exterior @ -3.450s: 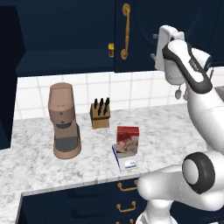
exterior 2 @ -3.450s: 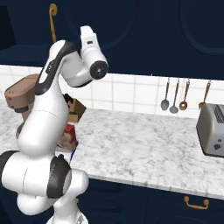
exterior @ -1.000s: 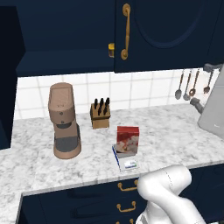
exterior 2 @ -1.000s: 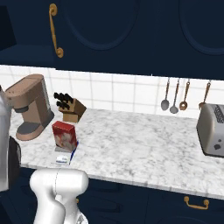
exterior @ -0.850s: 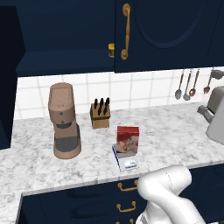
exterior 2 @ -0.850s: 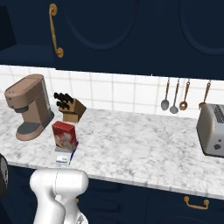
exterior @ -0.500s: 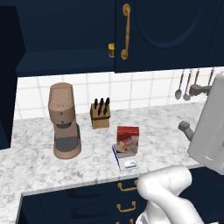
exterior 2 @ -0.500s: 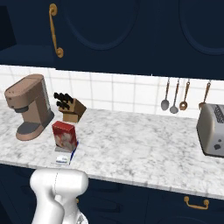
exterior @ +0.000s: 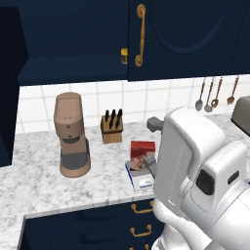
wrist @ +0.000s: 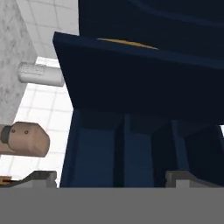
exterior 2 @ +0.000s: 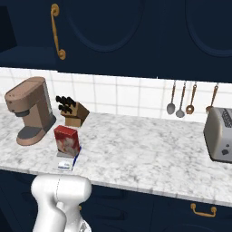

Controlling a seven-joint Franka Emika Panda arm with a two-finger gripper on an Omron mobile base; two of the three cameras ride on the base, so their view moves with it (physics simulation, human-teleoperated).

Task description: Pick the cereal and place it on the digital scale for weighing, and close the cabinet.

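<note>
The cereal (exterior: 142, 151) is a small red box standing upright on the digital scale (exterior: 141, 182), near the counter's front edge; the right base view has the cereal (exterior 2: 66, 139) on the scale (exterior 2: 66, 163) too. The navy cabinet (exterior: 185, 39) hangs above. Its right door is shut and its left door (exterior: 9, 88) stands swung out. In the hand view my gripper (wrist: 113, 178) is open, its fingertips (wrist: 41, 176) far apart with nothing between them. It faces the open cabinet door (wrist: 144, 83) from close by.
A brown coffee machine (exterior: 71, 134) and a knife block (exterior: 112, 128) stand behind the cereal. A toaster (exterior 2: 219, 133) sits at the counter's right, with utensils (exterior 2: 181, 99) hanging on the tiled wall. A small yellow jar (exterior: 124, 55) sits in the cabinet. My white arm (exterior: 195, 166) covers the right of the left base view.
My arm has swung in from the right of the left base view, towards the cereal and scale. The cereal, the scale and the cabinet doors stay put.
</note>
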